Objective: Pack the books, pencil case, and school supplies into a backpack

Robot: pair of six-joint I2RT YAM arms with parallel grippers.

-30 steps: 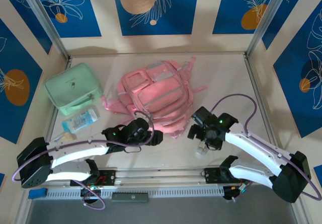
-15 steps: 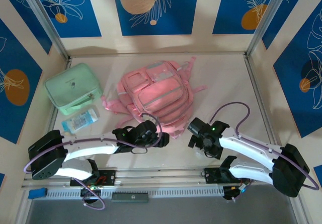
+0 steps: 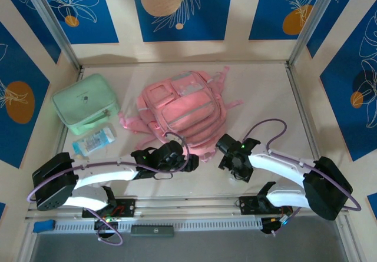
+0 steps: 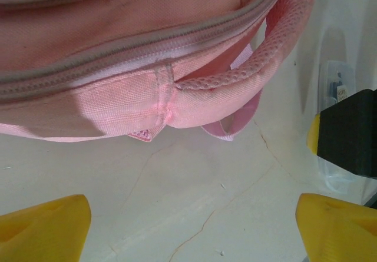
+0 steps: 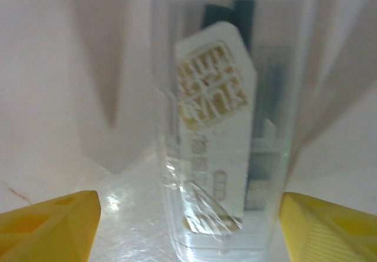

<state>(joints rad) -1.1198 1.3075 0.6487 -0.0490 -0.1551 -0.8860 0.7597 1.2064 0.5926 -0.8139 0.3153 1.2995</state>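
Two spread grippers, nothing pinched. Right gripper [image 5: 188, 229] has its yellow fingers [image 5: 47, 224] wide either side of the clear plastic pencil case on the table [image 3: 265, 97], at the pink backpack's [image 3: 182, 112] 5 o'clock. Left gripper [image 4: 194, 226] gapes too, backpack edge at its 12 o'clock, zip there looking shut. Blue-and-white packet [image 3: 94, 139] lies out at the backpack's 8 o'clock. My guess: packing's barely begun, pencil case and packet both left to go in.
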